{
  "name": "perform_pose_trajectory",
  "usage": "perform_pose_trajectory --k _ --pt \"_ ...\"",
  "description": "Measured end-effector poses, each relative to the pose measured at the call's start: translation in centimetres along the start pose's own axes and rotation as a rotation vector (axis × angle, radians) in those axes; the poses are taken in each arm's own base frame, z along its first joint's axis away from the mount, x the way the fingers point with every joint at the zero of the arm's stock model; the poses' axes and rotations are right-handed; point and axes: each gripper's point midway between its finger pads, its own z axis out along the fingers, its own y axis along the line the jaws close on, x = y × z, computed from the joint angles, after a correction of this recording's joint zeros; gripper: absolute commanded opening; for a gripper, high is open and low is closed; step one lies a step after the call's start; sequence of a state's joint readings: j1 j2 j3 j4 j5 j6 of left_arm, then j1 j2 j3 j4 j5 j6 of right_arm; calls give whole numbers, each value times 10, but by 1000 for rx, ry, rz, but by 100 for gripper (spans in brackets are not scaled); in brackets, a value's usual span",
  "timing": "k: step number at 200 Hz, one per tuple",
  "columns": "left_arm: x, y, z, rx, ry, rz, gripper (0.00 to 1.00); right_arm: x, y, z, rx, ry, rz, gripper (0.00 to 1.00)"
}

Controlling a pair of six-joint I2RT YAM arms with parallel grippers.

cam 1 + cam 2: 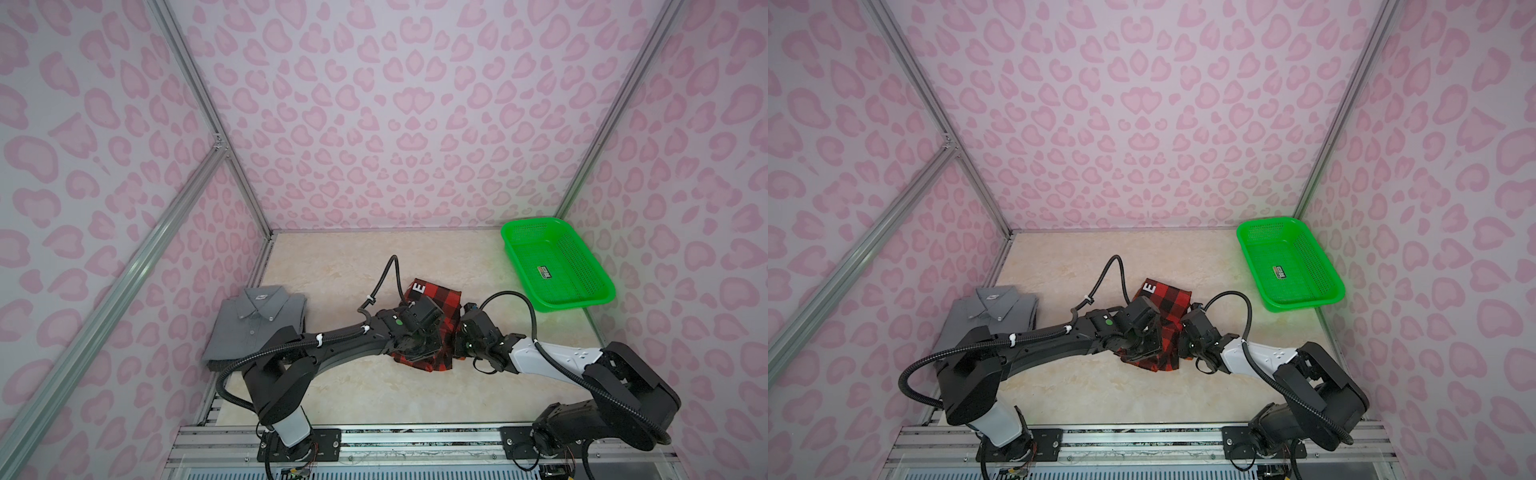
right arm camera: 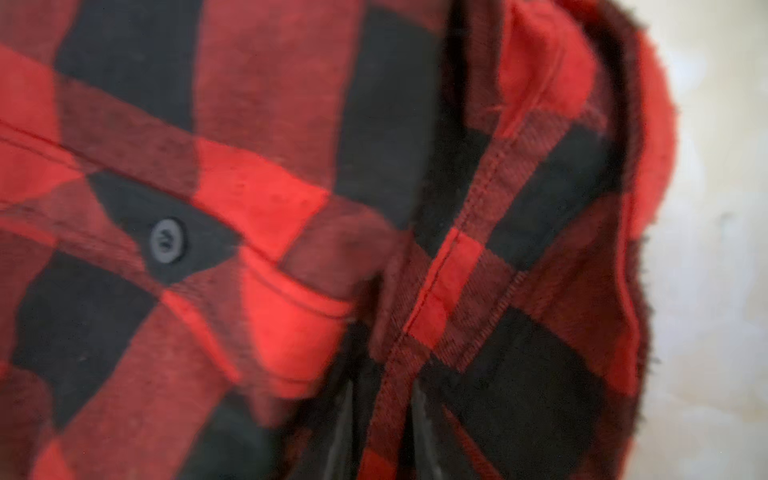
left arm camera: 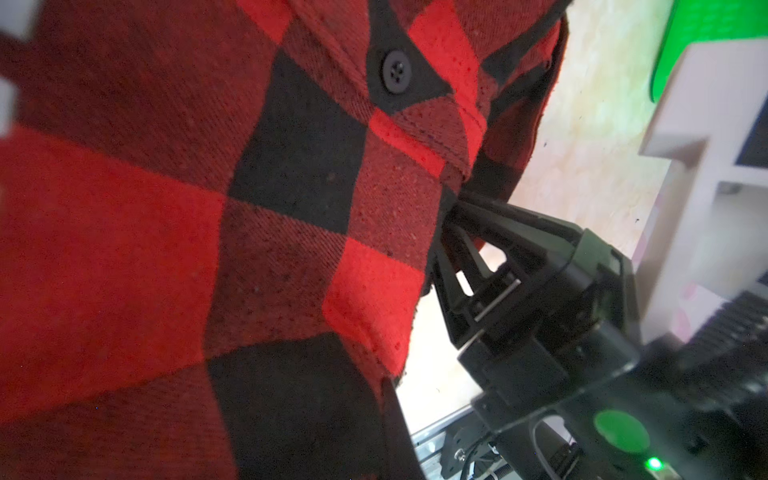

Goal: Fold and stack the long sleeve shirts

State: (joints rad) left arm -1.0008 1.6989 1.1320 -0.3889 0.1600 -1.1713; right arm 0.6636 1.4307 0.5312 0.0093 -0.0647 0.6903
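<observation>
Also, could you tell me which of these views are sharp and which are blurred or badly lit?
Both top views: sharp, corners darkened, green basket oversaturated. Left wrist view: checked shirt crisp around its button, edges soft, table washed out. Right wrist view: blurred throughout, button smeared.

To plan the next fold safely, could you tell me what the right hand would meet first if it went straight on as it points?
The red-and-black checked shirt: the right hand points into its edge, tips apparently pinching the cloth there. What lies beyond the fabric cannot be seen.
</observation>
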Motion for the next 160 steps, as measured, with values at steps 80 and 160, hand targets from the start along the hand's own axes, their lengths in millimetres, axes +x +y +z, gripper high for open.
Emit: perform_pose_trajectory --k 80,160 --pt "27 6 35 -17 72 4 22 29 22 -14 -7 50 -19 36" --pt "13 -7 -8 30 28 47 69 9 23 -75 -10 -4 -10 47"
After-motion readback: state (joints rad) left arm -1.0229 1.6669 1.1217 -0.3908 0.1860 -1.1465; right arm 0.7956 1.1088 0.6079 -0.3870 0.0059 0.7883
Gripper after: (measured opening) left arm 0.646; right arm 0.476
